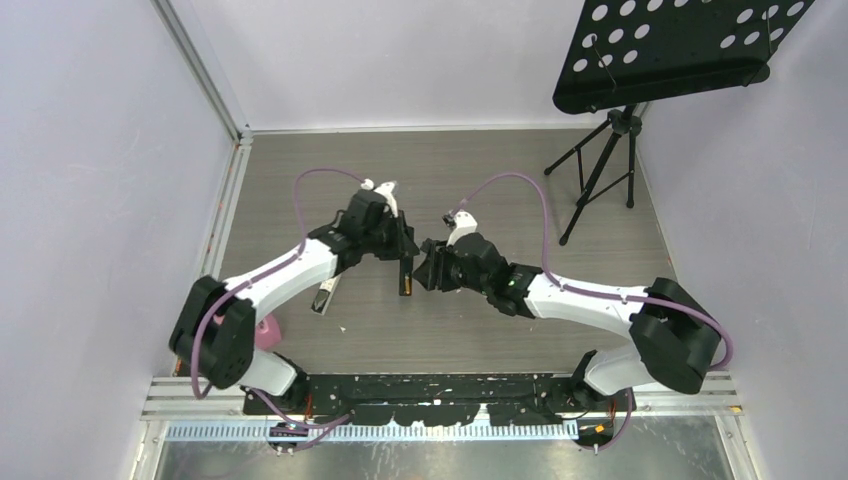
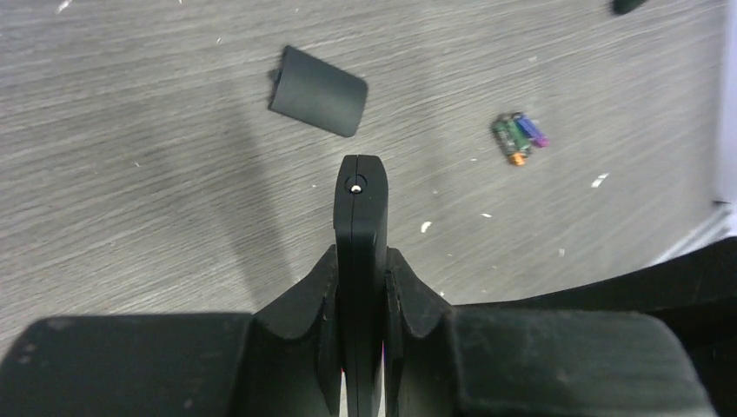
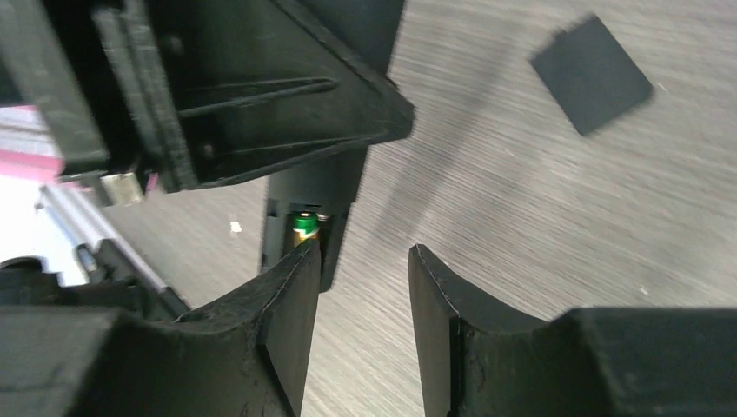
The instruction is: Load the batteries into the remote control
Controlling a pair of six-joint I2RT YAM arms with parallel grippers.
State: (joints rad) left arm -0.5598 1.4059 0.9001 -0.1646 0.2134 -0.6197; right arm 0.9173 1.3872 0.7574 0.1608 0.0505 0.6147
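Left wrist, left jaws gripping remote control, right jaws apart

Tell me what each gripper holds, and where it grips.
Left gripper pinches the remote on two opposite sides, behind its LED end. Right gripper is open, holding nothing.

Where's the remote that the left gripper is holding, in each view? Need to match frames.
Top external: the remote is at centre, hanging from the left gripper, between the two wrists.
Left wrist: remote at centre, seen end-on, clamped between the fingers.
Right wrist: remote left of centre, its bay open with a green battery inside.
Shared landmark: the loose battery cover, in both wrist views; not made out from the top.
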